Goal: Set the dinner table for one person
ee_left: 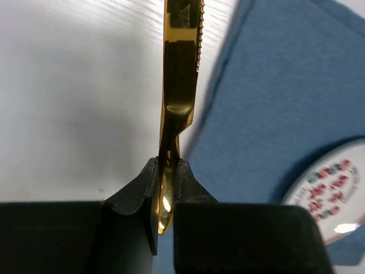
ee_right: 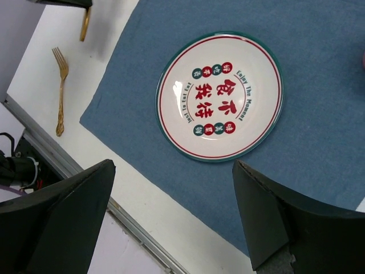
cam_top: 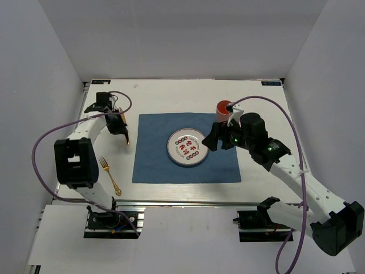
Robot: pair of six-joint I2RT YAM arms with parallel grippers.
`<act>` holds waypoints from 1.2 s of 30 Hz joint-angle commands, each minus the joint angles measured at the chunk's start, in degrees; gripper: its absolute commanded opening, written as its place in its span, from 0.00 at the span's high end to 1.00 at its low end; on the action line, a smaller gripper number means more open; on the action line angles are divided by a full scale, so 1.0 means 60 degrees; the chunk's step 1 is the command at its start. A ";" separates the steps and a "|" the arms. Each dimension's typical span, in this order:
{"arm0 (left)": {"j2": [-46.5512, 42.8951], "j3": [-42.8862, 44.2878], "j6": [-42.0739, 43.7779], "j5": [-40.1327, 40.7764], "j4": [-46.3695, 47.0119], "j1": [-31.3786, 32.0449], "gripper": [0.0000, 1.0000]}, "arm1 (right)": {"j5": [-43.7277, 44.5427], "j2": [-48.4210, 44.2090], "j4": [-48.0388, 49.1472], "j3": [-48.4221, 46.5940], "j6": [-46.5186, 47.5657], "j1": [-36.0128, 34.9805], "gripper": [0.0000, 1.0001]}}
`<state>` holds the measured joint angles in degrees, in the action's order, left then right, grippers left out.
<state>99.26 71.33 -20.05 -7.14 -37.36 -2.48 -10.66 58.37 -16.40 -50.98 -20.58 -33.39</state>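
Note:
The white dinner table [cam_top: 171, 94] carries a blue placemat [cam_top: 153, 162] with a patterned plate [cam_top: 187, 147] on it. My left gripper [cam_top: 121, 128] is shut on a gold knife [cam_top: 126, 137] and holds it just off the placemat's left edge. In the left wrist view the knife [ee_left: 181, 68] stands edge-on between my shut fingers [ee_left: 166, 165]. A gold fork [cam_top: 108, 174] lies on the table at the near left. My right gripper [cam_top: 212, 140] is open and empty above the plate's right side. In the right wrist view the plate [ee_right: 220, 96] lies beyond my open gripper [ee_right: 173, 165].
A red cup [cam_top: 223, 108] stands by the placemat's far right corner, close behind my right gripper. The metal front rail [cam_top: 188, 201] runs along the near edge. White walls enclose the table at the back and sides. The fork [ee_right: 60, 91] and the knife's handle end show in the right wrist view.

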 commanded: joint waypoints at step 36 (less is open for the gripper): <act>0.0081 0.1074 -0.6428 0.2537 0.0675 0.9656 1.00 | 0.5614 -0.0690 -0.4531 -0.4833 0.0397 0.0291 0.11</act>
<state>99.39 74.22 -57.45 5.61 -33.74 53.71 20.10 55.51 -42.00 -76.82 -19.05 -31.94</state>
